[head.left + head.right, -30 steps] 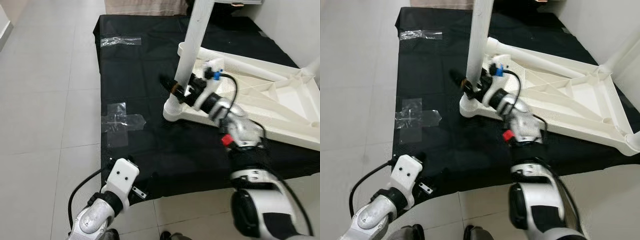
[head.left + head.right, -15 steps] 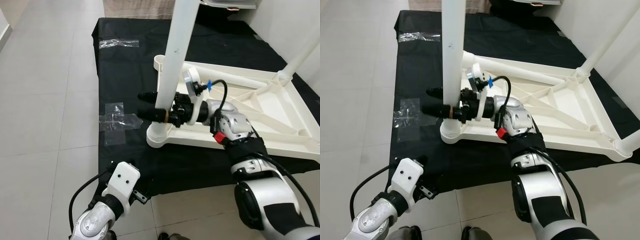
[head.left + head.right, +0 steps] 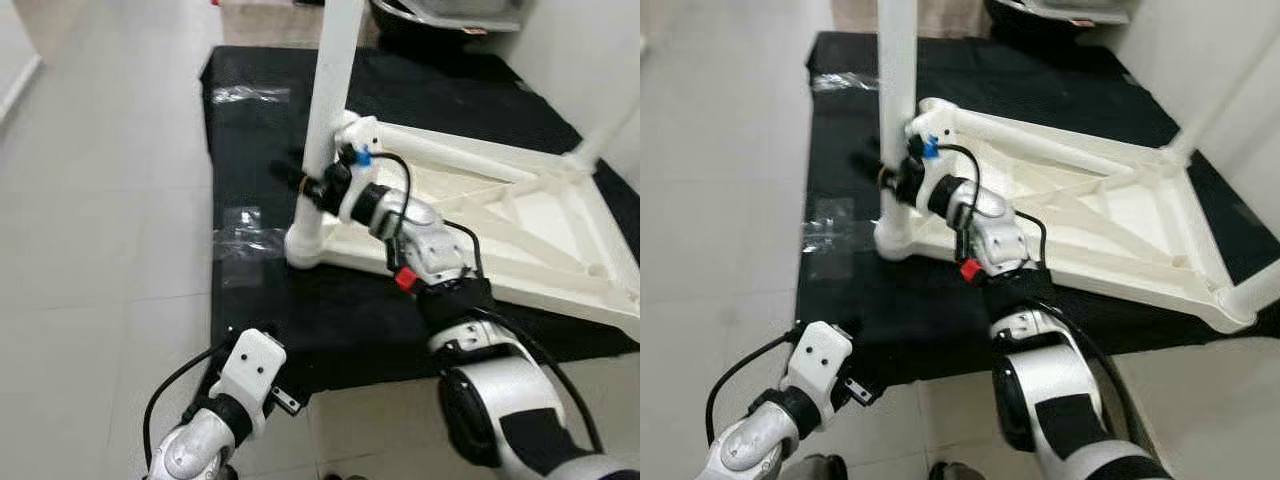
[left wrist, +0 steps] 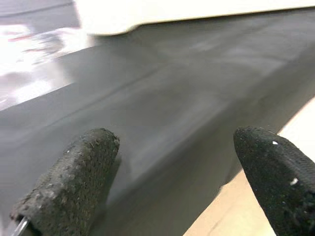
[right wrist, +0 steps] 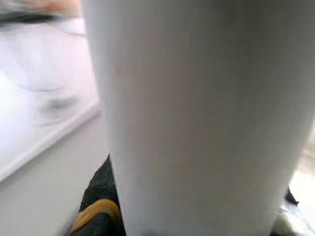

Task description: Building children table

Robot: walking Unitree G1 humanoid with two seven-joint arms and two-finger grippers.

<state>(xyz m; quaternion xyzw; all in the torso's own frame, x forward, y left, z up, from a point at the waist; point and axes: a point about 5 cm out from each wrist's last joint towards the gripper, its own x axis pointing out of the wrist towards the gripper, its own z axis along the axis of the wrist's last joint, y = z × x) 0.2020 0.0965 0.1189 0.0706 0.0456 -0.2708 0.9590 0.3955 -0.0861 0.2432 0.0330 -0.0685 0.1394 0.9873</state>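
A white children's table top (image 3: 520, 230) lies upside down on a black mat (image 3: 330, 320). A white table leg (image 3: 330, 90) stands upright in the near left corner socket (image 3: 303, 245). My right gripper (image 3: 300, 182) reaches across the table frame and is shut on this leg a little above the socket. In the right wrist view the leg (image 5: 197, 113) is pressed close, with a black finger (image 5: 96, 211) beside it. Another leg (image 3: 1230, 80) rises at the far right corner. My left gripper (image 4: 177, 167) hangs open over the mat's front edge, holding nothing.
Clear tape patches (image 3: 245, 235) lie on the mat left of the socket, and another (image 3: 245, 95) lies farther back. Pale tiled floor (image 3: 100, 200) surrounds the mat on the left and in front. A dark object (image 3: 440, 15) stands beyond the mat.
The camera has shifted. My right wrist has turned around the upright leg while keeping its hold, and the fingers still sit about as high on it. The left arm hangs as before.
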